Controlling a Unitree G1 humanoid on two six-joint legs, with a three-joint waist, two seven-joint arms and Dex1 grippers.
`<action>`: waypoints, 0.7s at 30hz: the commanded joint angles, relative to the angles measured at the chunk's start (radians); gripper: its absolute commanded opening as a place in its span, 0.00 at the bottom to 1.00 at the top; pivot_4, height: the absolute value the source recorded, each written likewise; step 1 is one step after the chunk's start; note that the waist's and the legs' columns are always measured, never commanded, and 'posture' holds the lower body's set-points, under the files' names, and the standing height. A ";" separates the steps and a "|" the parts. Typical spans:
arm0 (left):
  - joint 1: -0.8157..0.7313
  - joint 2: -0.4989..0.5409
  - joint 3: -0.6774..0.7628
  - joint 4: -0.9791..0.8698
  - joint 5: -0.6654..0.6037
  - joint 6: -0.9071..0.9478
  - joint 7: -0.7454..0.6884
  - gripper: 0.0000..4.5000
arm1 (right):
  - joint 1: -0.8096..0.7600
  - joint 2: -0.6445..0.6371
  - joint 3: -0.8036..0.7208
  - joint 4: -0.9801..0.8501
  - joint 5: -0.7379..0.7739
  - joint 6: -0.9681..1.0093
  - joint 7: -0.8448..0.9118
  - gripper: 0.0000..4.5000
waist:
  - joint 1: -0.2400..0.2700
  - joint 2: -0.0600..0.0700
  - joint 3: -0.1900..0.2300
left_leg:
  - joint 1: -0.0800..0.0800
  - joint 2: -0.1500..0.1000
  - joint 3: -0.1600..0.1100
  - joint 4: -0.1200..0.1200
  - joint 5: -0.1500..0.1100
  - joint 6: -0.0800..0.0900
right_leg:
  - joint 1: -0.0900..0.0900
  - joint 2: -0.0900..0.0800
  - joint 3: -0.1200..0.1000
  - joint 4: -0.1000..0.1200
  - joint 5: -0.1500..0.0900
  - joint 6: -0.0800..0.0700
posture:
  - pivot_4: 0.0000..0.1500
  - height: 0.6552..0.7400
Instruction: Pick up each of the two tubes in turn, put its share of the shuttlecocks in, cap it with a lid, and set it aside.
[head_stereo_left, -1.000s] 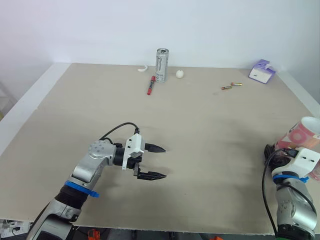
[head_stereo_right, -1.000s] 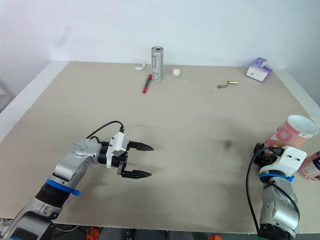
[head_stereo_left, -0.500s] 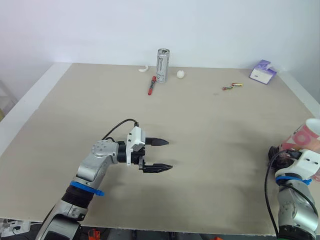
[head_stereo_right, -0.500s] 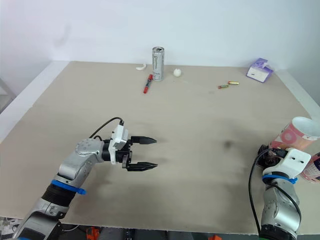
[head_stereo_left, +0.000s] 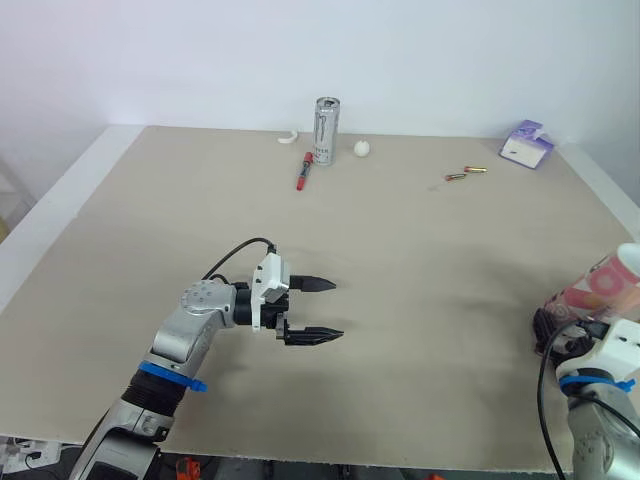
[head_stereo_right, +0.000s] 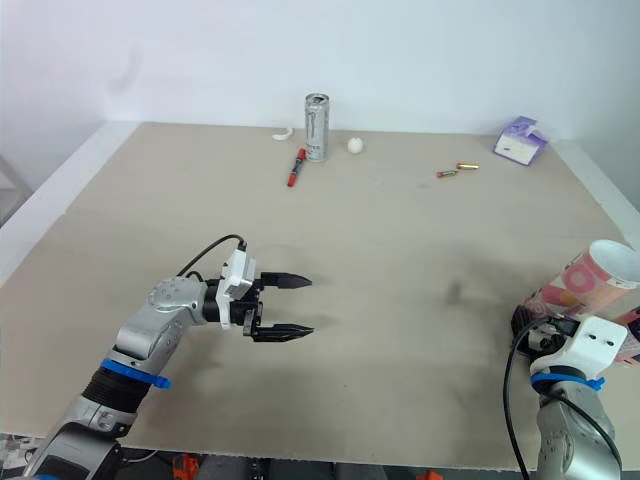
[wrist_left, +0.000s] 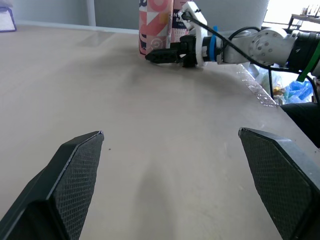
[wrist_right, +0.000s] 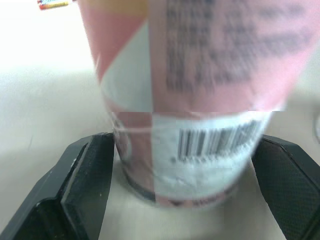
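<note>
A pink and white tube (head_stereo_right: 590, 280) stands upright at the table's right edge, its open mouth up. My right gripper (head_stereo_right: 528, 325) is shut on the tube (wrist_right: 190, 100) near its base, one black finger (wrist_right: 90, 175) on each side. The left wrist view shows this tube (wrist_left: 156, 25) with the right gripper (wrist_left: 162, 55) at its foot, and a second tube (wrist_left: 178, 20) just behind. My left gripper (head_stereo_left: 325, 309) hovers open over the middle-left of the table (head_stereo_left: 420, 260), holding nothing.
Along the far edge are a silver can (head_stereo_left: 325, 130), a red pen (head_stereo_left: 302, 170), a white ball (head_stereo_left: 361, 148), a curved white piece (head_stereo_left: 288, 138), two small batteries (head_stereo_left: 465, 173) and a purple box (head_stereo_left: 524, 145).
My right gripper has carried the pink tube to the right, toward the table's edge. My left gripper moved forward a little at first, then held still.
</note>
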 joint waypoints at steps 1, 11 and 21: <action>-0.010 0.006 0.025 -0.009 0.004 -0.022 0.016 1.00 | 0.126 0.017 -0.010 -0.177 0.041 0.060 0.023 0.99 | 0.000 0.000 0.000 | 0.000 0.000 0.000 0.000 0.000 0.000 | 0.000 0.000 0.000 0.000 0.000 0.000 | 1.00 1.00; -0.011 0.070 0.045 0.047 0.050 -0.072 0.016 1.00 | 0.353 -0.195 0.084 -0.332 0.003 -0.091 0.471 0.99 | -0.001 0.000 0.000 | 0.001 0.000 0.000 -0.001 0.000 0.000 | -0.001 -0.003 0.001 0.000 0.000 0.000 | 1.00 1.00; -0.001 0.193 0.100 0.126 0.111 -0.139 0.039 1.00 | 0.040 -0.291 0.365 -0.284 0.022 -0.145 0.744 0.99 | -0.001 -0.006 0.004 | 0.001 0.001 0.000 -0.001 0.000 0.000 | -0.002 -0.002 -0.001 -0.001 0.001 -0.002 | 1.00 1.00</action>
